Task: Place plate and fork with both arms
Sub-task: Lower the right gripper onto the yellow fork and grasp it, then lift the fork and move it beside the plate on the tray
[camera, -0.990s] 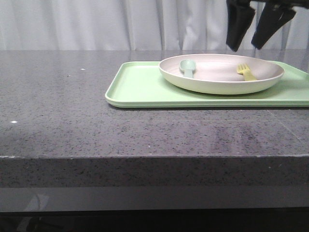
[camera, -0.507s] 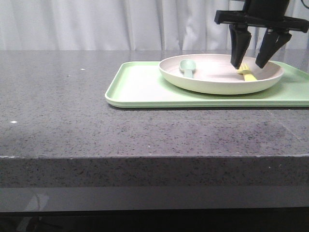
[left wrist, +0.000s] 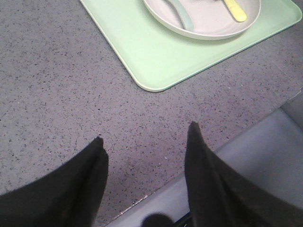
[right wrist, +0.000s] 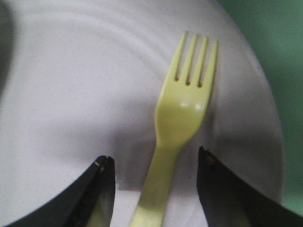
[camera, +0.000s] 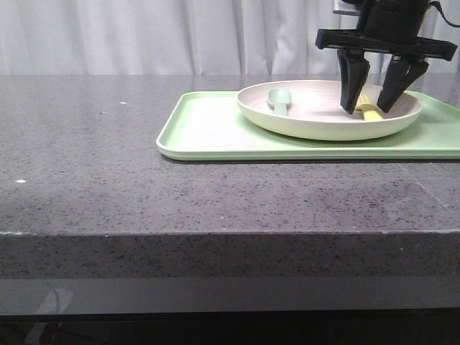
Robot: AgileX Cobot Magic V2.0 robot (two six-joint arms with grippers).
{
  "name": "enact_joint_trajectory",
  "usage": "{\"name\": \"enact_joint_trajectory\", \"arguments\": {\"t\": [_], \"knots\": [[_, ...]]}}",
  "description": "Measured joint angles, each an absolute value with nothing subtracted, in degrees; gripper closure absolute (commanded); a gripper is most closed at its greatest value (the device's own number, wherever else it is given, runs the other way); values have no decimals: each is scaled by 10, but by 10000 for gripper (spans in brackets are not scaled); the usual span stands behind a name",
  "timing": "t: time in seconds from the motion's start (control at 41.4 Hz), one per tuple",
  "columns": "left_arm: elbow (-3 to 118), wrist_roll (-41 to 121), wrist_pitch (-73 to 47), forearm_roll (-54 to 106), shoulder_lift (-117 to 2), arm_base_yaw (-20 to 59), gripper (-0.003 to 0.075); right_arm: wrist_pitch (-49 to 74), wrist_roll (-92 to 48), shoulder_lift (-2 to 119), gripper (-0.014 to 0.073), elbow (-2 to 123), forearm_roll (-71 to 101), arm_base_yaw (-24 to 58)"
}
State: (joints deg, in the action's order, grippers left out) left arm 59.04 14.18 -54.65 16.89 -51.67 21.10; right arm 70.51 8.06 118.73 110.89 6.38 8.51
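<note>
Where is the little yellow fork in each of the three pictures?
Front view: the fork lies in the plate, between the open fingers of the right gripper.
Left wrist view: only the fork's handle end shows, at the picture's upper edge.
Right wrist view: the fork fills the middle.
Shared landmark: the plate, also at and.

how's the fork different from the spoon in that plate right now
The fork is bright yellow; the spoon is pale grey-green. The fork lies on the plate's right side, the spoon on its left. The right gripper is open with a finger on either side of the fork's handle, while nothing is near the spoon; the left gripper hangs open over bare counter. Both utensils lie flat inside the same plate on the green tray.
</note>
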Motion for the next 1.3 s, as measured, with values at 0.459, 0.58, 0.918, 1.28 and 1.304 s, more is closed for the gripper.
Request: {"name": "enact_joint_trajectory", "arguments": {"t": [0.459,0.58,0.918,1.28,1.304], "knots": [[590,142,-547,169,-517,211,353,706,82,1197,181,1111,63,85],[590,142,-547,169,-517,211,353,707,82,1200,209,1114,63,85],[590,142,-547,169,-517,211,353,708,82,1201,435,1115,76,85],[590,142,-548,169,-517,211,353,707,82,1201,454,1115,80,86],[590,142,-548,169,-517,211,353,707,82,1201,454,1115,80,86]]}}
